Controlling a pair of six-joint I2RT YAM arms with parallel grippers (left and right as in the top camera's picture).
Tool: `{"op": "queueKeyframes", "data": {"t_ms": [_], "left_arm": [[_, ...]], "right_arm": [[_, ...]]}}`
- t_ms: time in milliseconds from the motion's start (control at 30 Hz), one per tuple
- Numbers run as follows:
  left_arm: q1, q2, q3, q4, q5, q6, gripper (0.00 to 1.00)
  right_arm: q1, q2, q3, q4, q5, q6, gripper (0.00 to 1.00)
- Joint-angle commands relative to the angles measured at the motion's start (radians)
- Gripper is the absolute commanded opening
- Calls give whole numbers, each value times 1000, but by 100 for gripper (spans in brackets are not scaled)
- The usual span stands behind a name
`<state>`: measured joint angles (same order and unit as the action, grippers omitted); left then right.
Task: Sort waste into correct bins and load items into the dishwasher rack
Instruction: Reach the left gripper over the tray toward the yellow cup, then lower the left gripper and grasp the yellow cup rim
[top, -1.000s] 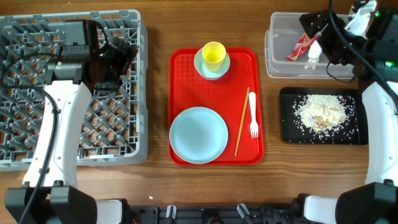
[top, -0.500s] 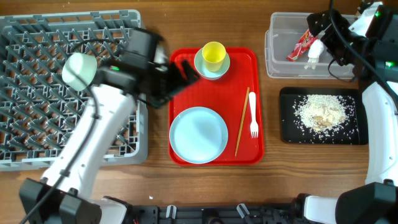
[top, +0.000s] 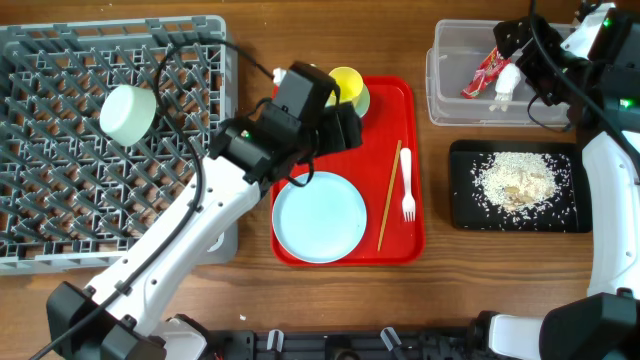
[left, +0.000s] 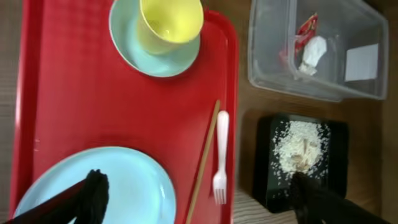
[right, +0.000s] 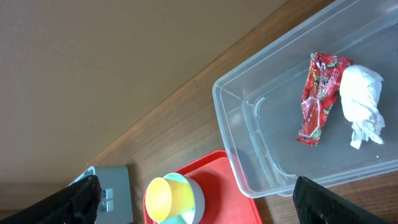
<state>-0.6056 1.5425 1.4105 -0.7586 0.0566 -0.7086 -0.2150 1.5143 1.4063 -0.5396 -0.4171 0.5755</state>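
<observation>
Currently two bowls (top: 128, 112), one cup (left: 171, 22), one plate (top: 320, 215), left pincer (left: 199, 190), right pincer (right: 196, 186), both seemingly released.

The grey dishwasher rack (top: 60, 200) holds only the mint-green bowl (top: 128, 112), overturned on its pegs. On the red serving tray (top: 385, 110), the yellow cup (left: 171, 25) stands upright inside the light blue bowl (left: 134, 53). The pale blue plate (top: 320, 217) lies flat nearer the front, with the wooden chopstick (top: 389, 195) and white fork (top: 407, 185) side by side beside it. The red wrapper (right: 318, 96) and the crumpled napkin (right: 364, 102) touch inside the clear tub (right: 249, 149). Rice scraps (top: 515, 180) are heaped in the black tray (top: 465, 215).
</observation>
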Motion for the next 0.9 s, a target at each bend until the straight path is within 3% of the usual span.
{"op": "queueKeyframes", "data": {"t_ms": [0,100,167,233,333,367,400,467,567,700,867], "left_arm": [[84,51,111,-79,44,129,97],[182,227,371,-340,191,290,99],[193,350,533,-477,196,378,99],[180,439,636,-517,189,447,96],[136,500,658,-387,63,478,80],[113,518,658,-324,-14,478,81],[99,527,658,-289,-44,478,89],[65,551,658,-202,-58,478,93],[20,587,658,-105,-59,538,86],[-9,647,658,-55,-59,597,92],[-11,697,656,-41,-58,598,76]], "right_arm": [[-2,-16,1,-1,15,4,100],[-2,-16,1,-1,15,4,100],[-2,-16,1,-1,15,4,100],[-2,-16,1,-1,15,4,100],[-2,-16,1,-1,15,4,100],[-2,-16,1,-1,15,4,100],[-2,-16,1,-1,15,4,100],[-2,-16,1,-1,15,4,100],[-2,-16,1,-1,15,4,100],[-2,-16,1,-1,15,4,100],[-2,-16,1,-1,15,4,100]]}}
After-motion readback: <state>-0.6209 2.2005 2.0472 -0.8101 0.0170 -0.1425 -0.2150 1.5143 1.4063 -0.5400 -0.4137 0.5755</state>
